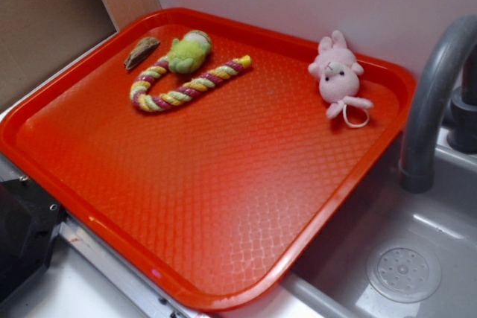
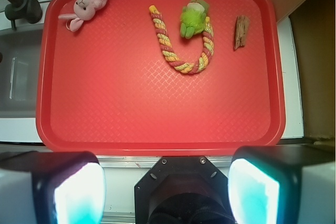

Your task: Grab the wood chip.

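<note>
The wood chip (image 1: 141, 52) (image 2: 241, 32) is a small, flat, brown-grey piece lying in the far left corner of the red tray (image 1: 223, 191) (image 2: 131, 103). In the wrist view it shows at the upper right. My gripper (image 2: 168, 187) is open, its two pale pads wide apart with nothing between them. It hangs high above the tray's near edge, well away from the chip. The exterior view does not show the gripper.
A green-yellow plush (image 1: 188, 51) (image 2: 193, 18) lies just beside the chip, resting against a striped braided rope (image 1: 186, 87) (image 2: 184, 51). A pink bunny (image 1: 337, 76) (image 2: 86, 1) sits in the opposite far corner. A grey faucet (image 1: 432, 87) and a sink (image 1: 402, 266) flank the tray.
</note>
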Tool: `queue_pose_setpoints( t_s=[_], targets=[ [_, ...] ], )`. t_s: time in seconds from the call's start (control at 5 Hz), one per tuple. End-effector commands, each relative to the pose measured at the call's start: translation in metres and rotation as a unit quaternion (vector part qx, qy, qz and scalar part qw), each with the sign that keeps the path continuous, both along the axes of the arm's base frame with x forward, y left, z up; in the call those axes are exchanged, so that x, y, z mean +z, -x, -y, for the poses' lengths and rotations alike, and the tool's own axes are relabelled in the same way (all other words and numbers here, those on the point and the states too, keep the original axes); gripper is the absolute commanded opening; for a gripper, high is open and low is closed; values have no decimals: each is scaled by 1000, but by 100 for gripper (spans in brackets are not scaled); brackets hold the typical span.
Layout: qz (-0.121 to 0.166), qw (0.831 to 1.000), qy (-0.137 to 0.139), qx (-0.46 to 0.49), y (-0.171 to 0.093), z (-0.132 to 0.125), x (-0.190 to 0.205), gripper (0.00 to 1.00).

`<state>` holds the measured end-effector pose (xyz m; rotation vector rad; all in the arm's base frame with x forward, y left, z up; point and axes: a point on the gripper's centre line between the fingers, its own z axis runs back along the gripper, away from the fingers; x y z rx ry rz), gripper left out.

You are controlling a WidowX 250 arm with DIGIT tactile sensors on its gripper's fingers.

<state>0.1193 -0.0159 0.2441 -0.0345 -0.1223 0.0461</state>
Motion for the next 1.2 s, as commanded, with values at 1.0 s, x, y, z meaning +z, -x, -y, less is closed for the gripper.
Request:
queue_pose_setpoints(
  t_s=[1.0],
  targets=[
    [130,925,-136,331,-99,-141,-134,100]
  ],
)
